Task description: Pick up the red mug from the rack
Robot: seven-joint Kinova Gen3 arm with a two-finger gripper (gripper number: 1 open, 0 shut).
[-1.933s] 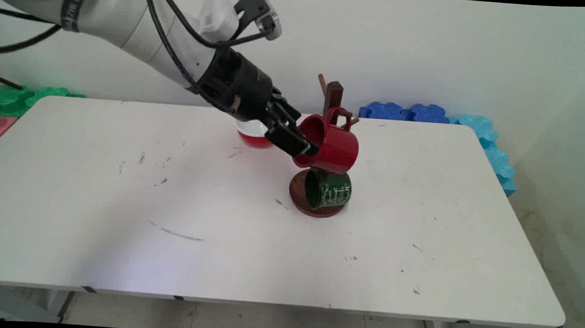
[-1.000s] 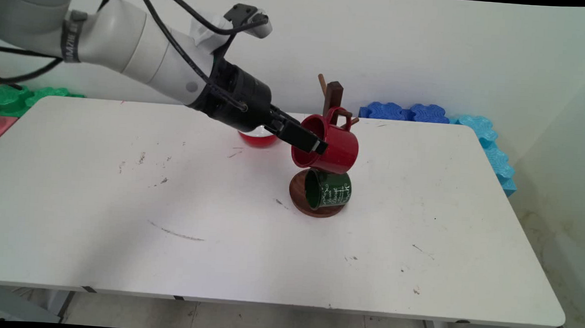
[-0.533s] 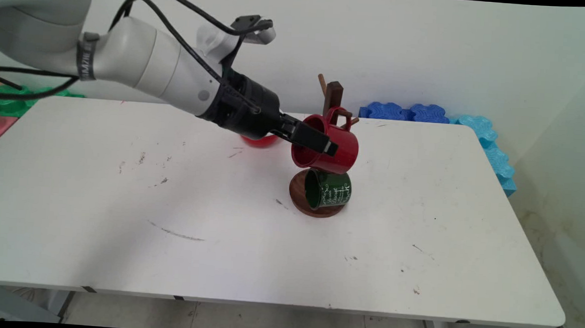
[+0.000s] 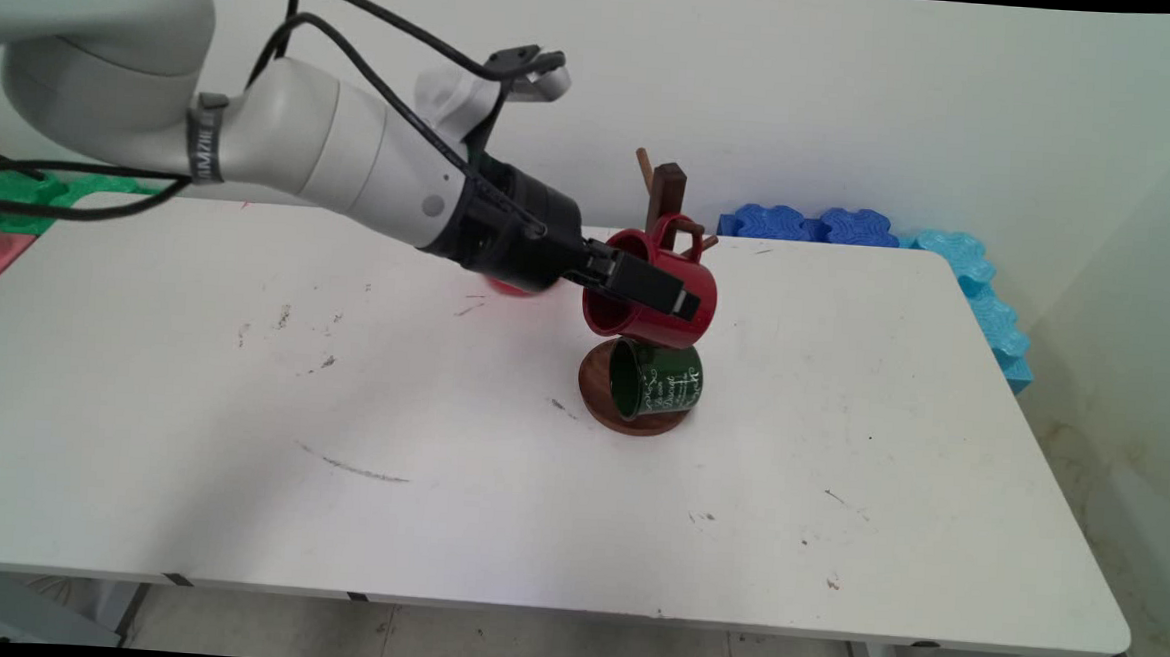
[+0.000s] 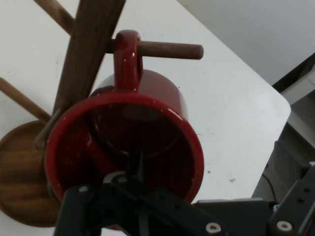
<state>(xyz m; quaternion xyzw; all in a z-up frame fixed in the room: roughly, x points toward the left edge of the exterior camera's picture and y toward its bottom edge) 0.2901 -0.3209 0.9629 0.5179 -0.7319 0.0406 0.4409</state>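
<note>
A red mug [image 4: 665,330] hangs by its handle on a peg [image 5: 172,49] of a wooden mug tree [image 4: 668,188], mouth turned toward the arm. My gripper [image 4: 682,302] reaches in from the left and lies across the mug's front, open at its rim. In the hand view the red mug [image 5: 147,93] fills the middle, and my gripper [image 5: 135,179] is open at the lower rim with one finger inside the mouth. A dark green mug [image 4: 657,382] hangs lower on the same tree, just above its round base [image 4: 596,404].
A red bowl [image 4: 502,286] sits on the white table [image 4: 435,521] behind my wrist, mostly hidden. Blue foam blocks [image 4: 811,223] line the far right edge and green ones [image 4: 22,184] the far left. The tree's upper pegs [image 4: 644,166] stick out above the red mug.
My wrist has rolled and the arm has dropped and swung right, so the fingers now lie further across the red mug. The mug stays on its peg, and the red bowl is more hidden.
</note>
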